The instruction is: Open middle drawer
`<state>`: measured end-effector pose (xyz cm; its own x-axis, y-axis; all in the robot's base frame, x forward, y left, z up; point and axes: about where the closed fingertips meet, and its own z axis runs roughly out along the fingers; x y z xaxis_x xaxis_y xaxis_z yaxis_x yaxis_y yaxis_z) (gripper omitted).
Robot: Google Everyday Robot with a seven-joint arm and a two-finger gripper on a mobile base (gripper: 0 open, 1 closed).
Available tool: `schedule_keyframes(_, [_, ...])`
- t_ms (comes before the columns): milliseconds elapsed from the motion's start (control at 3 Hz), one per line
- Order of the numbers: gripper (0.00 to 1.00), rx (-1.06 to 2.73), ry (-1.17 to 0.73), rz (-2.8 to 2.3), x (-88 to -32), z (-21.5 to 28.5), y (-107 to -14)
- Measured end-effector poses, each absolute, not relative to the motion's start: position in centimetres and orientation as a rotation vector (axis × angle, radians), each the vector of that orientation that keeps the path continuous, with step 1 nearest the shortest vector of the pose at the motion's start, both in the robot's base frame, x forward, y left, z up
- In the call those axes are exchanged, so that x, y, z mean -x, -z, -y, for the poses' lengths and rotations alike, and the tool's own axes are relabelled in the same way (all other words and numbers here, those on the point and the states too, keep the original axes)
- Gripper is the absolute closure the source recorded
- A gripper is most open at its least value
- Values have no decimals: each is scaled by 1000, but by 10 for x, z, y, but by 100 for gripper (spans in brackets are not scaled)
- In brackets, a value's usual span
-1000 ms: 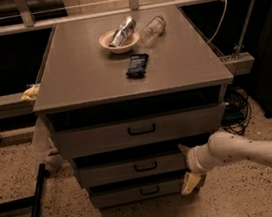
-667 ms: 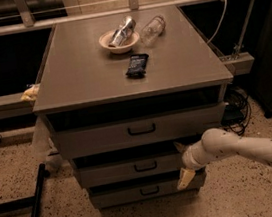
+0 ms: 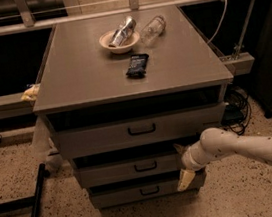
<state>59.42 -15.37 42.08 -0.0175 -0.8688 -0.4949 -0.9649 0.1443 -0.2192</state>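
The middle drawer [image 3: 125, 172] is a grey-beige front with a small black bar handle [image 3: 145, 166], between the larger top drawer [image 3: 104, 135] and the smaller bottom drawer [image 3: 123, 195]. All three stand slightly out from the cabinet. My gripper [image 3: 182, 164] reaches in from the right on a white arm [image 3: 242, 147] and sits at the right end of the middle drawer front, to the right of the handle. Its fingers are spread, one [image 3: 178, 149] at the drawer's top edge, the other [image 3: 186, 178] down over the bottom drawer's front. It holds nothing.
On the cabinet top [image 3: 80, 73] are a bowl [image 3: 119, 41] with a can in it, a clear bottle [image 3: 153, 27] on its side and a black packet [image 3: 137, 65]. Cables [image 3: 234, 109] lie to the right, and a black pole [image 3: 36, 205] lies on the floor at the left.
My gripper and arm have shifted a little left and down, closer against the right end of the middle drawer front. The drawers have not visibly moved.
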Motion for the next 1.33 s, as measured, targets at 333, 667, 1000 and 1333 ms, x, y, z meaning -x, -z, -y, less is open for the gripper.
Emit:
schedule_keyframes(333, [0,1761,-267,-1947,-590,158,-415])
schedule_keyframes(667, [0,1780,-285,-1979,-585,162,-412])
schedule_keyframes(1000, [0,1801,-301,-2008,-572,167,-416])
schedule_keyframes(1333, [0,1820,-324,-2037,-554,173,-421])
